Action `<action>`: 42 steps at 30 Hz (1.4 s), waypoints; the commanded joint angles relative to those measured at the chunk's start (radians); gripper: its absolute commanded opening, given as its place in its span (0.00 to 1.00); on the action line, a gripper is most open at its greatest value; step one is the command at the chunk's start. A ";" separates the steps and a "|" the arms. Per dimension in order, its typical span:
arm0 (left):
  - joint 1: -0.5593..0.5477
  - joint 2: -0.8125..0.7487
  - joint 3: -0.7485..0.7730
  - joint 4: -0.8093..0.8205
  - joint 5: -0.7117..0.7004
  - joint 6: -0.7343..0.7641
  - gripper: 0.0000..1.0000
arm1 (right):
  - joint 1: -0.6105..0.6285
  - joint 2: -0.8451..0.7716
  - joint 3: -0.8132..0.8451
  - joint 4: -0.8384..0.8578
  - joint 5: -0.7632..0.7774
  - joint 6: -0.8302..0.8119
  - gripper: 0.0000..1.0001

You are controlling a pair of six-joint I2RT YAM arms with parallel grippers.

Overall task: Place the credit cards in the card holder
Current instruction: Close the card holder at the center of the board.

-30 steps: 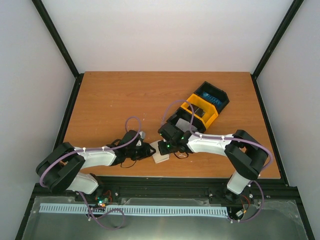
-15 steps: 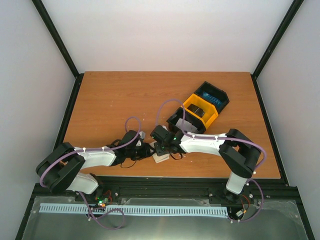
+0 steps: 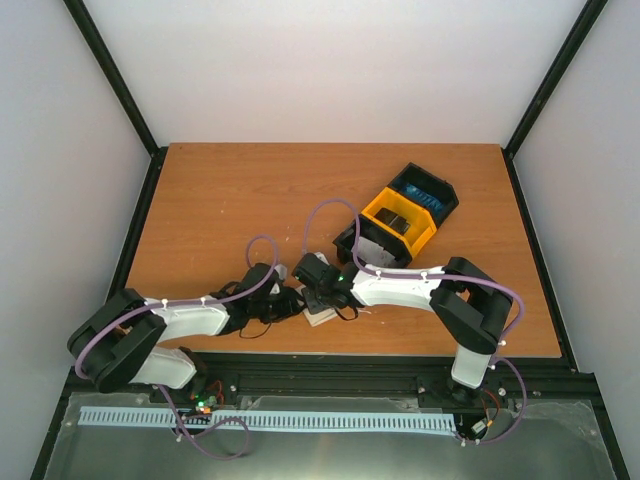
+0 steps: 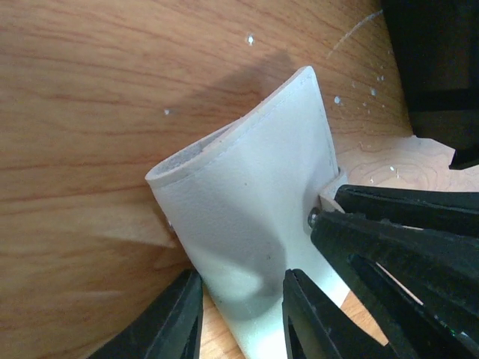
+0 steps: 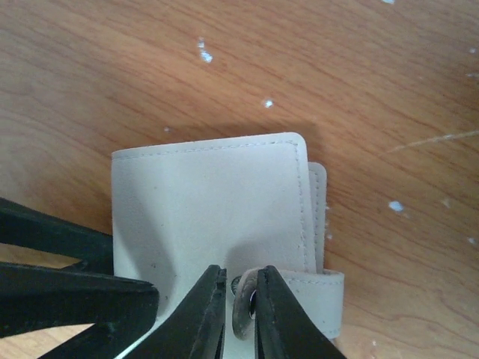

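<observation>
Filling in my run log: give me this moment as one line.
left end effector straddles holder edge | right end effector pinches snap tab | holder on table | cards in tray

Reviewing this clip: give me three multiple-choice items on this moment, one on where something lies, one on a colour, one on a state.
1. Where does the card holder lie?
A. in the tray
B. on the table near its front edge, between the two pincers
C. at the far left corner

2. What colour is the middle compartment of the tray?
A. yellow
B. red
C. green

3. What is the right pincer doing?
A. hanging open above the tray
B. holding a blue card
C. closed on the snap tab of the card holder

Answers:
1 B, the top view shows it on the table between both wrists.
2 A, yellow between black sections.
3 C, the right wrist view shows fingers pinching the tab; the left pincer straddles the holder's edge.
</observation>
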 commanded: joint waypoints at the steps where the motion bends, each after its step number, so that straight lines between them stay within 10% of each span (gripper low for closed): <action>1: -0.015 -0.003 -0.034 -0.057 -0.034 -0.033 0.31 | 0.015 -0.002 0.008 0.045 -0.071 0.004 0.14; 42: -0.015 0.006 -0.046 -0.031 -0.024 -0.033 0.34 | -0.104 -0.167 -0.203 0.225 -0.237 0.188 0.19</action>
